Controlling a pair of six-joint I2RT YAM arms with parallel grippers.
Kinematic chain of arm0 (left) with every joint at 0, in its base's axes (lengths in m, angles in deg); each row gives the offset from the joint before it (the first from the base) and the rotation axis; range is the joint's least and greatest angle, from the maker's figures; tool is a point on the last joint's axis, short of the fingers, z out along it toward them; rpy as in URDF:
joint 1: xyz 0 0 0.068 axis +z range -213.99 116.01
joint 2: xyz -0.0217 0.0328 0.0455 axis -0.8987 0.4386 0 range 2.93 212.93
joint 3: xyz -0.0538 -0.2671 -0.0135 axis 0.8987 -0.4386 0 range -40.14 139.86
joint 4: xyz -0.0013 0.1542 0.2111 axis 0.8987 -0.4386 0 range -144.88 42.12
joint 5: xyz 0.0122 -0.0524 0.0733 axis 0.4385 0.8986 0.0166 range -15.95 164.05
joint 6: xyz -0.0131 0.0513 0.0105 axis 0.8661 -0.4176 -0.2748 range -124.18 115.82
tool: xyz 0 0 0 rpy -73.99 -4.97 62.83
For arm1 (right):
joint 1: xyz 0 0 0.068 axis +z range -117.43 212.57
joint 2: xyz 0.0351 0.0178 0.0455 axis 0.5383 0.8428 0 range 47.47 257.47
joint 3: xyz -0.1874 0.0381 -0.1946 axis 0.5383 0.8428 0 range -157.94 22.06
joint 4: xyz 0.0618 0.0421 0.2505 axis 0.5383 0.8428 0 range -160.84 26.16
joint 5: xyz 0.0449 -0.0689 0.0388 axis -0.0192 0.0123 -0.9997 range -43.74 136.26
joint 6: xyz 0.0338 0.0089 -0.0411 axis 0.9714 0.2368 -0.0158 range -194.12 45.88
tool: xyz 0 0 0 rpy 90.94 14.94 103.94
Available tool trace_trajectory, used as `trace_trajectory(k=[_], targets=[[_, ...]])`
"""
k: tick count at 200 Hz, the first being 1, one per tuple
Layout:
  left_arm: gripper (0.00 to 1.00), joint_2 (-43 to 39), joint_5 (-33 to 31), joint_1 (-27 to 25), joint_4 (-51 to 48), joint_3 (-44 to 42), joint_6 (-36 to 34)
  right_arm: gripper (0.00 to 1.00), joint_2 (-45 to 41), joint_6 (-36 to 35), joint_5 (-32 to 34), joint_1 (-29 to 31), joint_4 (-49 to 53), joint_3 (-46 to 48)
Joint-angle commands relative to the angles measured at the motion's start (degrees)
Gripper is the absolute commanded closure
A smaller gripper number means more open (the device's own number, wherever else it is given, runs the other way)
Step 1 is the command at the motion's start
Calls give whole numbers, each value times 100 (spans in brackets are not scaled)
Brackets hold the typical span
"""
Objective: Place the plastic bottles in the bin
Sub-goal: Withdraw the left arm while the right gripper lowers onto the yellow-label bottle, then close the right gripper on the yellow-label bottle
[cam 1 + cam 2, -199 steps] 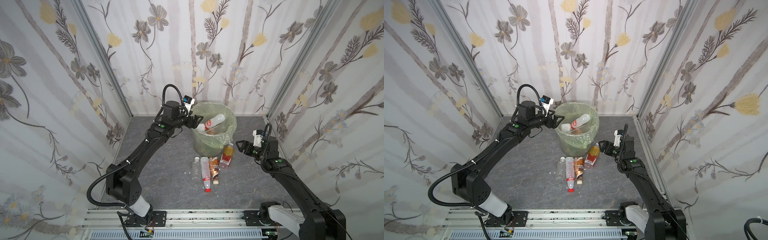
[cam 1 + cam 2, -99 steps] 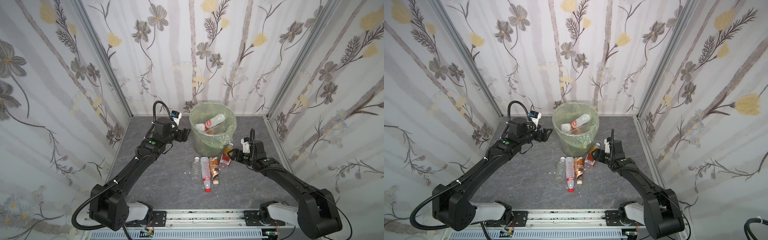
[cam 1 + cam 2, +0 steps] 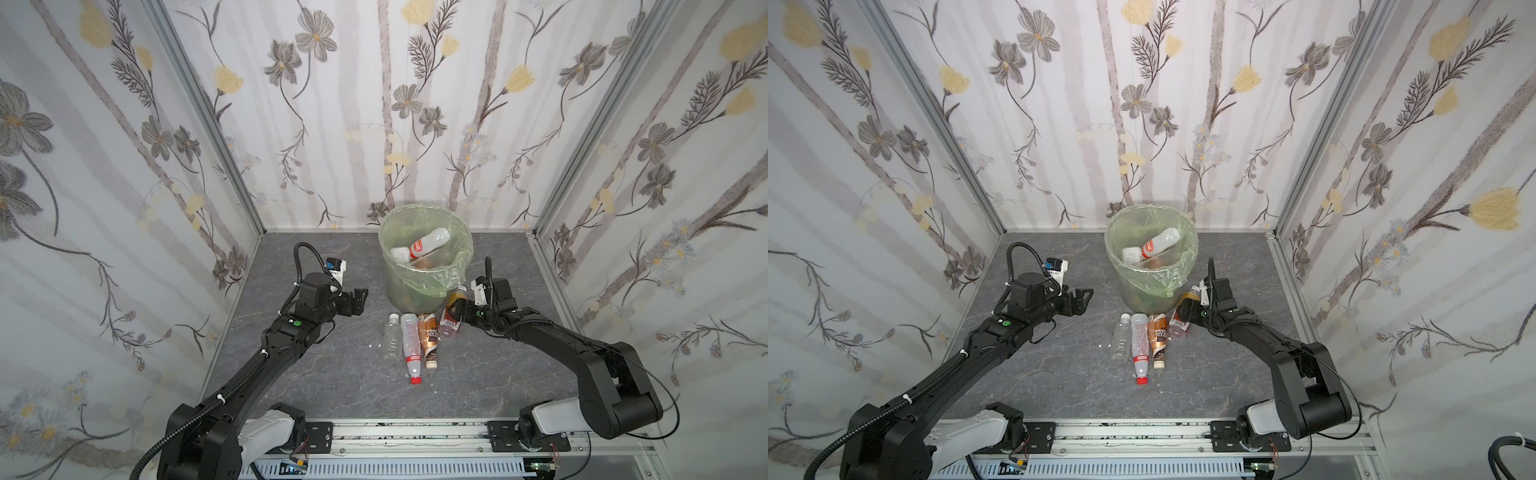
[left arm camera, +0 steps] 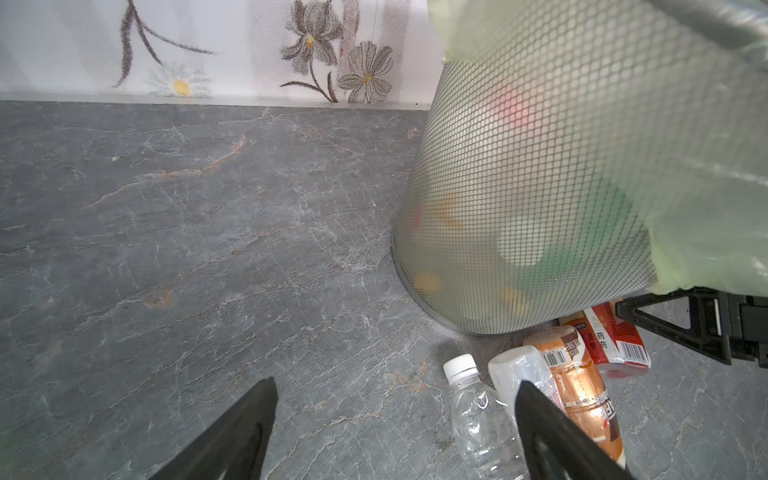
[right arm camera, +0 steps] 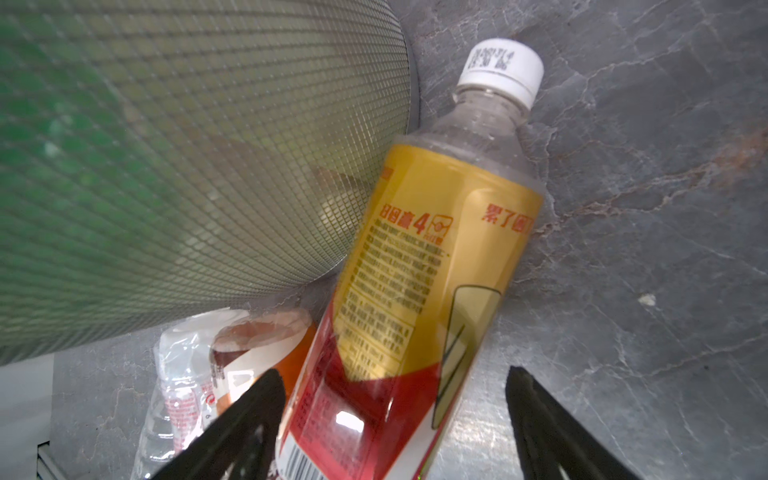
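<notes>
Grey mesh bin (image 4: 540, 187), pale green liner (image 3: 440, 277), yellow-and-red bottle (image 5: 415, 291), seemingly brown-orange bottle (image 4: 577, 374), grey veined tabletop (image 4: 208, 208)

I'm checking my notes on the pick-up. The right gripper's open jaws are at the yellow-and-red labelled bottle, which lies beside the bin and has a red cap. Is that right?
Not quite. The cap is white, not red, as the right wrist view shows. The rest holds: the jaws of the right gripper stand open at the yellow-and-red labelled bottle, which lies beside the bin.
</notes>
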Motion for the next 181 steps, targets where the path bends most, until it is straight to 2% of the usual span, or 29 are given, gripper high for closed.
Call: trace_trajectory(k=[1, 52, 81, 142, 181], targets=[[9, -54, -99, 32, 340, -62, 91, 16, 247, -10, 226, 14, -124, -141], [8, 19, -108, 41, 420, -54, 59, 19, 709, -116, 716, 50, 57, -443], [8, -15, -136, 52, 422, -95, 60, 27, 842, -111, 823, 49, 32, -460], [8, -75, -165, 65, 422, -141, 37, 32, 1054, -199, 1041, 42, 99, -610], [8, -78, -169, 68, 422, -151, 24, 31, 1160, -264, 1188, 43, 139, -641]])
